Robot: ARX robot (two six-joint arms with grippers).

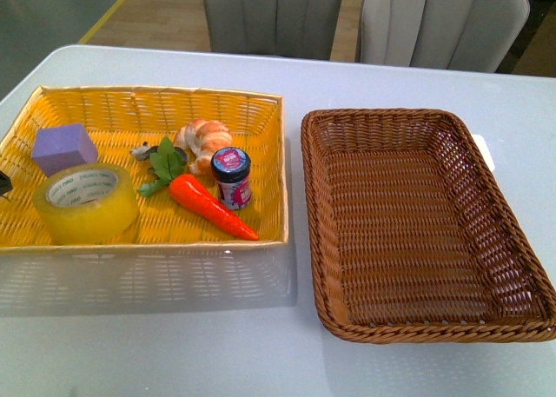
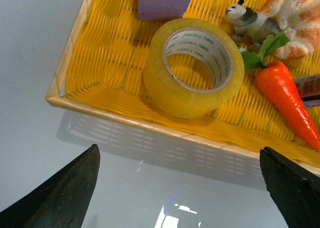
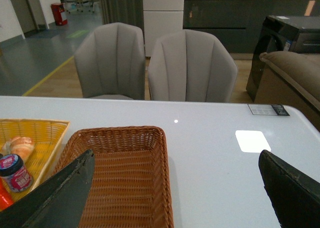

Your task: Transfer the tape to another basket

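The tape [image 1: 87,202], a wide yellowish roll with a white printed core, lies flat in the near left corner of the yellow basket [image 1: 252,102]. It also shows in the left wrist view [image 2: 194,66]. The dark brown wicker basket [image 1: 521,267] stands empty to the right, and it also shows in the right wrist view [image 3: 165,188]. My left gripper [image 2: 180,188] is open over bare table just outside the yellow basket's rim, near the tape. My right gripper [image 3: 175,193] is open and held level, pointing forward. Only a tip of my left gripper shows in the front view.
The yellow basket also holds a purple cube [image 1: 63,148], a toy carrot [image 1: 211,206], a small jar [image 1: 232,177], a croissant [image 1: 201,141] and a small animal figure [image 2: 247,19]. Two grey chairs [image 3: 150,63] stand beyond the white table [image 1: 261,353].
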